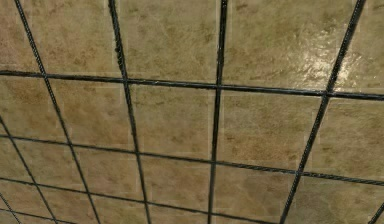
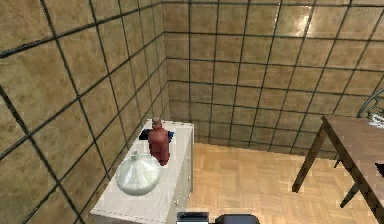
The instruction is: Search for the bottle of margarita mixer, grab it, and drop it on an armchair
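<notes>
A reddish bottle [image 2: 158, 141], possibly the mixer, stands upright on the white worktop [image 2: 181, 168] at lower left, just behind a glass dome [image 2: 138, 176]. The hand [image 2: 197, 216] sits at the bottom edge; I cannot tell whether it holds anything.

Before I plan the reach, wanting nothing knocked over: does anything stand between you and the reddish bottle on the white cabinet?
Partly: a clear glass dome sits on the cabinet just on the near side of the bottle, slightly left in the arm side view.

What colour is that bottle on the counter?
The bottle is reddish-brown; arm side view shows it best.
</notes>
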Controlling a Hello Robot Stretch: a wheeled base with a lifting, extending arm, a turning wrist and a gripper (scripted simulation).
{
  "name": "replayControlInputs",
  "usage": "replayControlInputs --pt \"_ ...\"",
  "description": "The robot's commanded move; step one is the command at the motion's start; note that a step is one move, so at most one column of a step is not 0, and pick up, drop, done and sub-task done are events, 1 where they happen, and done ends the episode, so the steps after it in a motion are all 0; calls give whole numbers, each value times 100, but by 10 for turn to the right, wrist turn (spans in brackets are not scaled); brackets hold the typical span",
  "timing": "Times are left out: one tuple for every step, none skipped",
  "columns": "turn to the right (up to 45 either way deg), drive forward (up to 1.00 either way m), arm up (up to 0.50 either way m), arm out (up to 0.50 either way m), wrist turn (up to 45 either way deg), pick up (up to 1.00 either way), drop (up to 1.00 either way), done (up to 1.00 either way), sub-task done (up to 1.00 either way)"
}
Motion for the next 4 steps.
replayControlInputs --pt "0 0 0 38 0 0 0 0 0" --pt "0 0 0 0 450 0 0 0 0" --pt "0 0 0 0 450 0 0 0 0" --pt "0 0 0 0 450 0 0 0 0"
